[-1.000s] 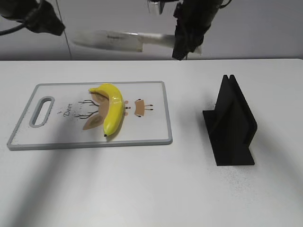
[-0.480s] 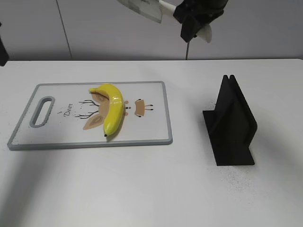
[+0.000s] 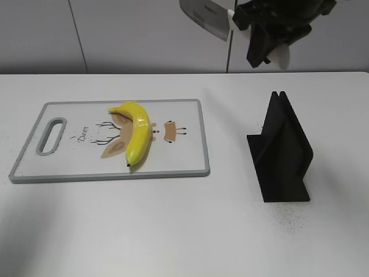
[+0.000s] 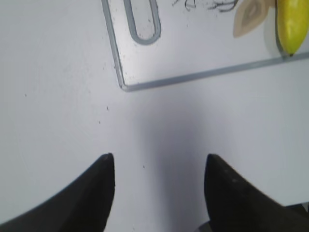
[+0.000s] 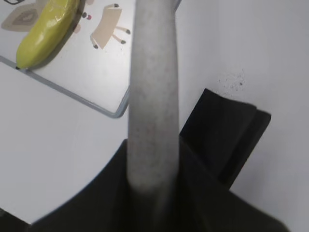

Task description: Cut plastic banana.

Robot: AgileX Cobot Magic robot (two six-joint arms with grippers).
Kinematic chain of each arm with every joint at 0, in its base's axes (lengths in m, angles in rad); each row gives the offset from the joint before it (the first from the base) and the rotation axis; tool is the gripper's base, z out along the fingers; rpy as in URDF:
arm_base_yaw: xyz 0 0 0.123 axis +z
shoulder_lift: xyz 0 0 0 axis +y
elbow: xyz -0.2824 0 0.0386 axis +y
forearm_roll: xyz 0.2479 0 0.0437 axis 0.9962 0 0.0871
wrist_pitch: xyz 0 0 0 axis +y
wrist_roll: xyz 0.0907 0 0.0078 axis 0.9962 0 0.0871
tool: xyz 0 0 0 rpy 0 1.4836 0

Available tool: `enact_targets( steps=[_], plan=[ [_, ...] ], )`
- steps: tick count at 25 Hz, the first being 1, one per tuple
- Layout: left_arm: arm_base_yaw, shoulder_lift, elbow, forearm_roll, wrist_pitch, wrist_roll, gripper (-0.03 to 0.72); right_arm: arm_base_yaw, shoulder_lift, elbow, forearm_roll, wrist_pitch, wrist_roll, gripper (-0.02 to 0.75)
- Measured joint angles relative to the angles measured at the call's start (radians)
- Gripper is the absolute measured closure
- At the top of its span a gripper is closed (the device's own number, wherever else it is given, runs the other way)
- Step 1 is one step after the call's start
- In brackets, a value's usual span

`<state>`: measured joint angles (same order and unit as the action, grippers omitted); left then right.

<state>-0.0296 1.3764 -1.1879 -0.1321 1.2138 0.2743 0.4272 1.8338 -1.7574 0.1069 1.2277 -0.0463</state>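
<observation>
A yellow plastic banana (image 3: 136, 132) lies on a white cutting board (image 3: 184, 156) with a grey rim; it also shows in the right wrist view (image 5: 46, 33) and its tip in the left wrist view (image 4: 292, 24). My right gripper (image 3: 266, 36) is shut on the knife handle (image 5: 152, 96) high above the table, right of the board; the blade (image 3: 204, 14) points up and left. My left gripper (image 4: 159, 166) is open and empty above bare table beside the board's handle end (image 4: 142, 24). It is out of the exterior view.
A black knife stand (image 3: 282, 153) is on the table to the right of the board, below my right gripper; it also shows in the right wrist view (image 5: 227, 130). The board has a slot handle (image 3: 51, 136) at its left end.
My right gripper has carried the knife to the right and upward, away from over the board toward the stand. The left arm has left the exterior view. The banana has not moved.
</observation>
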Motion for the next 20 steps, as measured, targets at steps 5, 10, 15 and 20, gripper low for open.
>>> enact_targets(
  steps=[5, 10, 15, 20],
  plan=[
    [0.0, -0.17, 0.188, 0.0, 0.003, -0.001, 0.109, 0.0, -0.137, 0.182, 0.005, -0.002, 0.046, 0.577],
    [0.0, -0.363, 0.349, 0.0, 0.005, -0.001, 0.11, 0.0, -0.281, 0.398, 0.006, -0.076, 0.09, 0.577],
    [0.0, -0.564, 0.475, 0.0, 0.007, -0.001, 0.111, 0.0, -0.417, 0.549, 0.006, -0.146, 0.127, 0.577],
    [0.0, -0.783, 0.553, -0.001, 0.009, -0.001, 0.111, 0.0, -0.526, 0.667, 0.007, -0.183, 0.171, 0.577]
  ],
)
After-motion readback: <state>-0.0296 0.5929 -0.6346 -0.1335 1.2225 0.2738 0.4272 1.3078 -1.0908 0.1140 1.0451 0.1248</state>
